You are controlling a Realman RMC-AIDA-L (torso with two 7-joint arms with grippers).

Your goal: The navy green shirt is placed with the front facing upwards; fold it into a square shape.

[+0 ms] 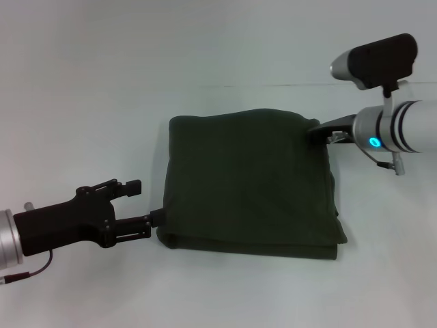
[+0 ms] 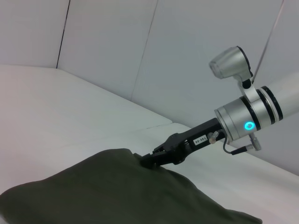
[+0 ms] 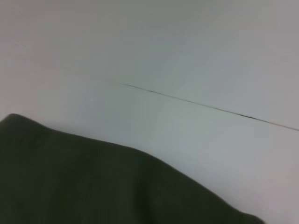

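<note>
Two tools met the navy green shirt [image 1: 249,181], folded square on the surface [image 1: 82,102]: left tool [image 1: 156,219] stood open by its near corner, right tool [image 2: 142,160] pinched its far corner, we judged for squaring edges.

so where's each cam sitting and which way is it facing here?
Head: on the robot's head, looking forward and down at the folded navy green shirt on the white table; left tool and right tool both show.
Left wrist: low beside the shirt, facing across it to the right tool.
Right wrist: over the shirt; no arm shows.
All three share the shirt.
</note>
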